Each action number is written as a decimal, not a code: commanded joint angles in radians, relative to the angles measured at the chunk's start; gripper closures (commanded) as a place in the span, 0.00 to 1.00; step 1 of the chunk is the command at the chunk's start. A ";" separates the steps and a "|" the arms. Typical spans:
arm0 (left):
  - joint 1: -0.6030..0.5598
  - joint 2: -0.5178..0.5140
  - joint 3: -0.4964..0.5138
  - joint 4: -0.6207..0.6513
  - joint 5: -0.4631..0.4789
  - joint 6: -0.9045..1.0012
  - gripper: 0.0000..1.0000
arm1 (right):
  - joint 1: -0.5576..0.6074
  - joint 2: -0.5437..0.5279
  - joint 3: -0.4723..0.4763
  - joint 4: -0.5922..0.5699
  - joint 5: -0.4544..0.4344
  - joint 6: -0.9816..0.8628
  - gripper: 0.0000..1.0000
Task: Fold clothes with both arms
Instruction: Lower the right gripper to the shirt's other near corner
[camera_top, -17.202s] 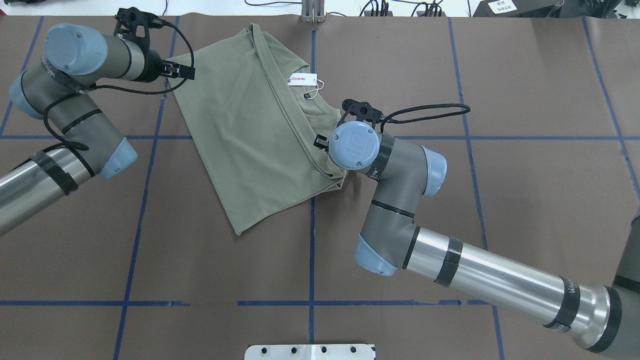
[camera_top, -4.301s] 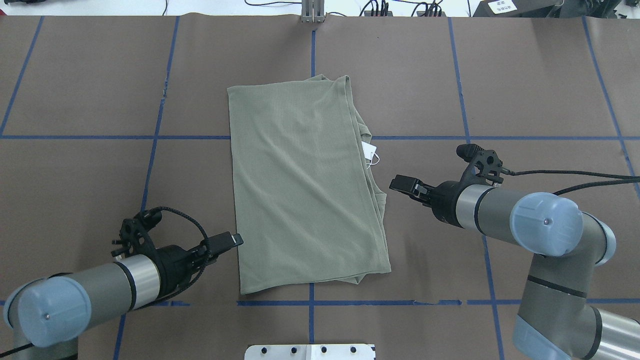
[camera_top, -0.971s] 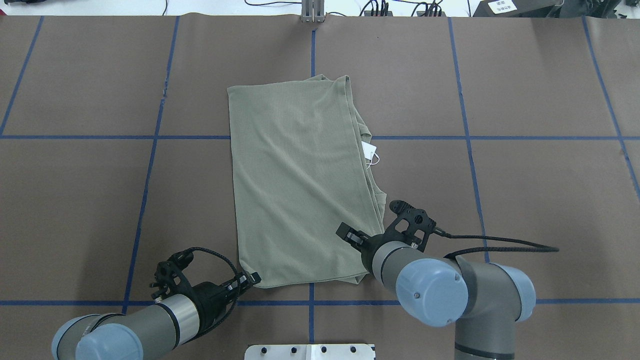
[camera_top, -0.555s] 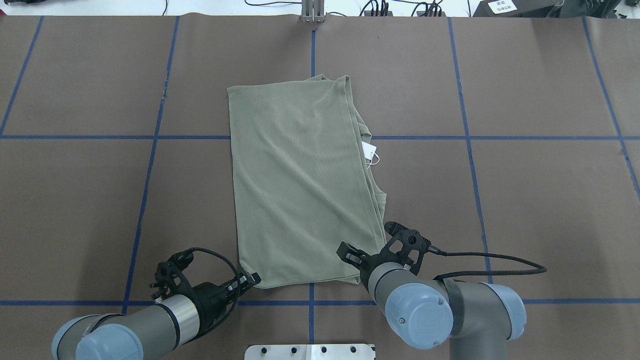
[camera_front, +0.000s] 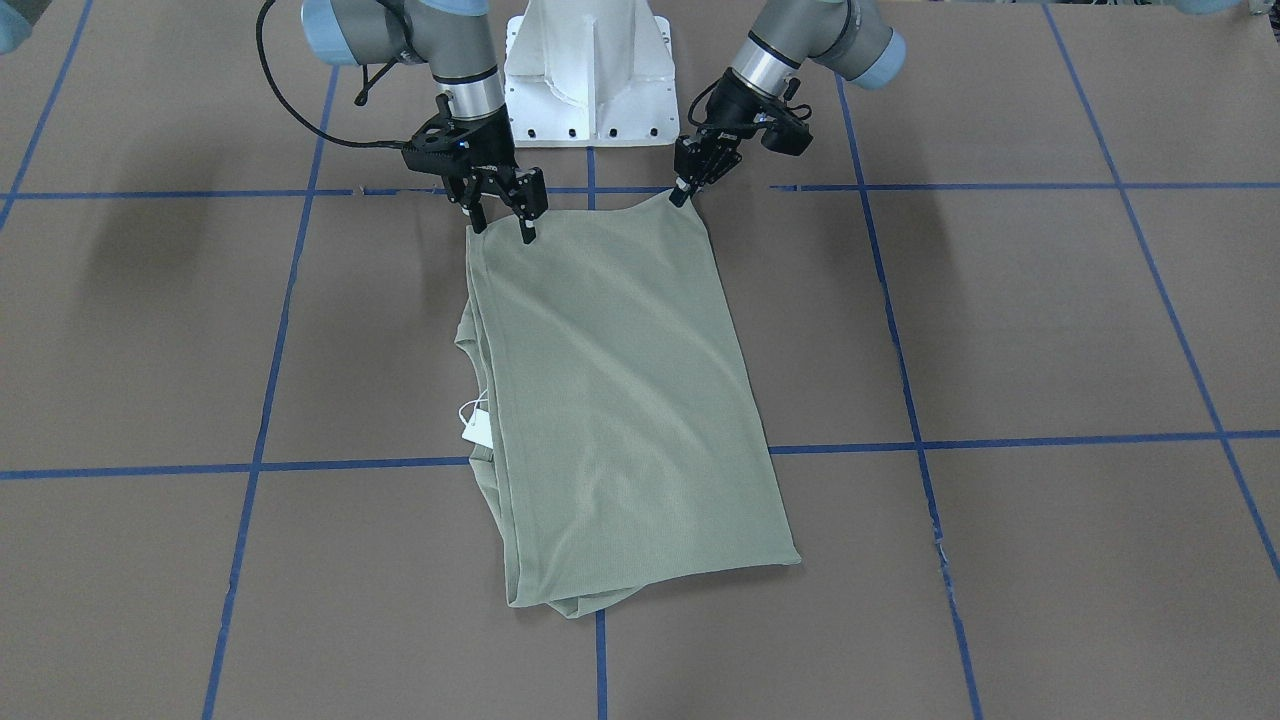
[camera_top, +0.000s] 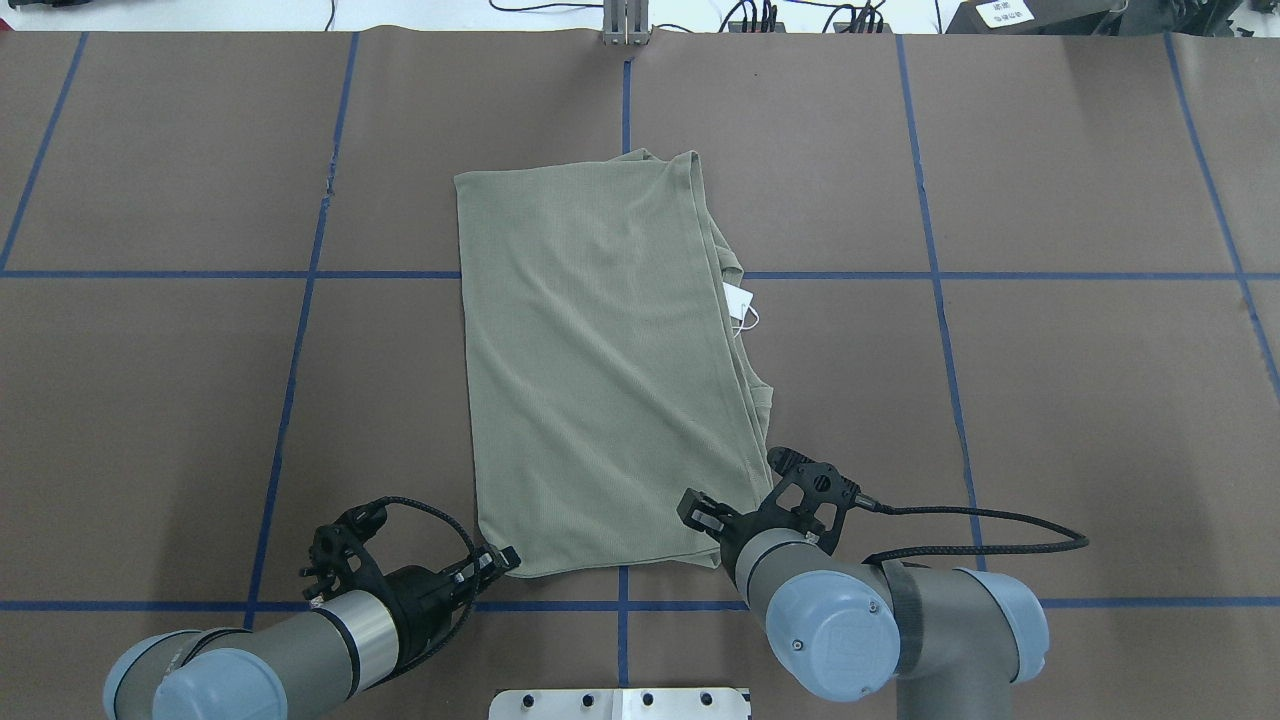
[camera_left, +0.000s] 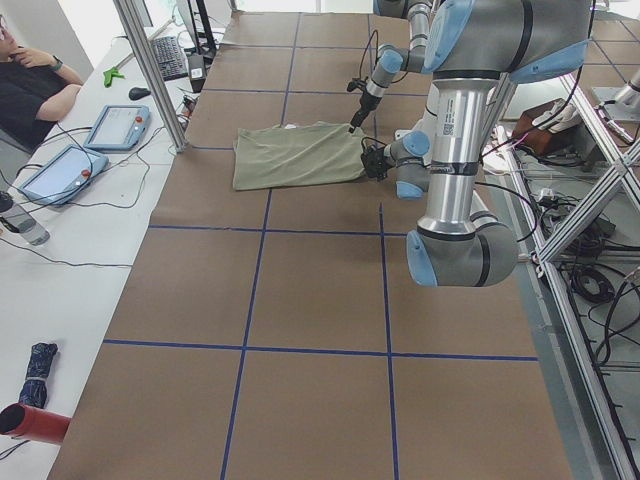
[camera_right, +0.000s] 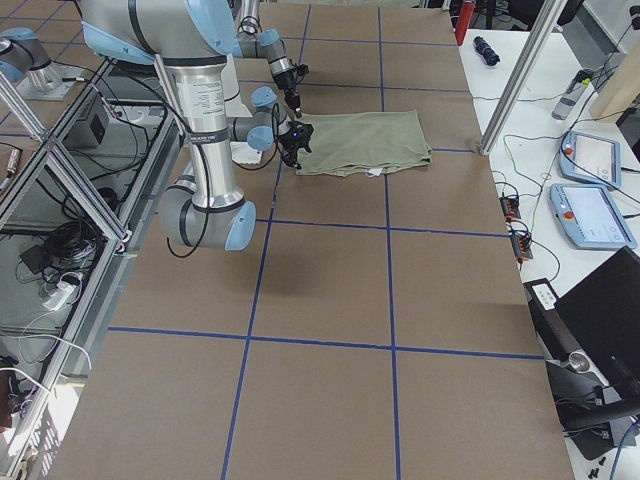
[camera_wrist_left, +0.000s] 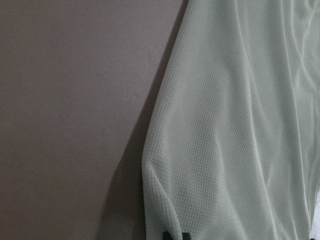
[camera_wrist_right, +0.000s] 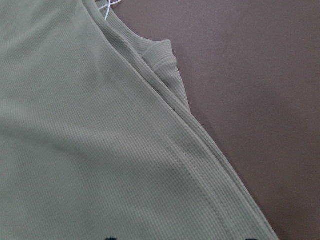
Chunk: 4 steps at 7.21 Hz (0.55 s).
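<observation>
The sage-green shirt (camera_top: 600, 370) lies folded into a long rectangle at the middle of the brown table (camera_top: 1050, 400), its white hang tag (camera_top: 737, 297) poking out on the right side. My left gripper (camera_top: 500, 558) is at the near left corner, shut, and pinches the cloth (camera_wrist_left: 235, 125) between fingertips (camera_wrist_left: 167, 235) set close together. My right gripper (camera_front: 500, 222) stands open over the near right corner, both fingers over the cloth just inside the layered edge (camera_wrist_right: 190, 165). In the front-facing view the shirt (camera_front: 610, 400) reaches from both grippers toward the camera, with the left gripper (camera_front: 683, 190) at its top right corner.
The white pedestal base (camera_front: 590, 70) stands just behind the grippers. Blue tape lines (camera_top: 930, 275) mark the table in squares. A metal post (camera_top: 625, 25) is at the far edge. A person (camera_left: 30, 75) sits at a side desk with tablets (camera_left: 115, 125).
My right gripper has moved down along the shirt's right edge toward its near corner and stays open. The left gripper has moved to the near left corner.
</observation>
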 joint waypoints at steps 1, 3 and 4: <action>0.000 0.000 0.000 0.000 0.000 0.000 1.00 | -0.002 0.007 -0.005 0.001 -0.016 0.011 0.42; 0.000 0.000 0.000 0.000 0.000 0.000 1.00 | -0.002 0.008 -0.003 0.004 -0.016 0.030 0.92; -0.001 0.000 -0.001 0.000 0.000 0.000 1.00 | -0.002 0.008 -0.003 0.003 -0.016 0.037 1.00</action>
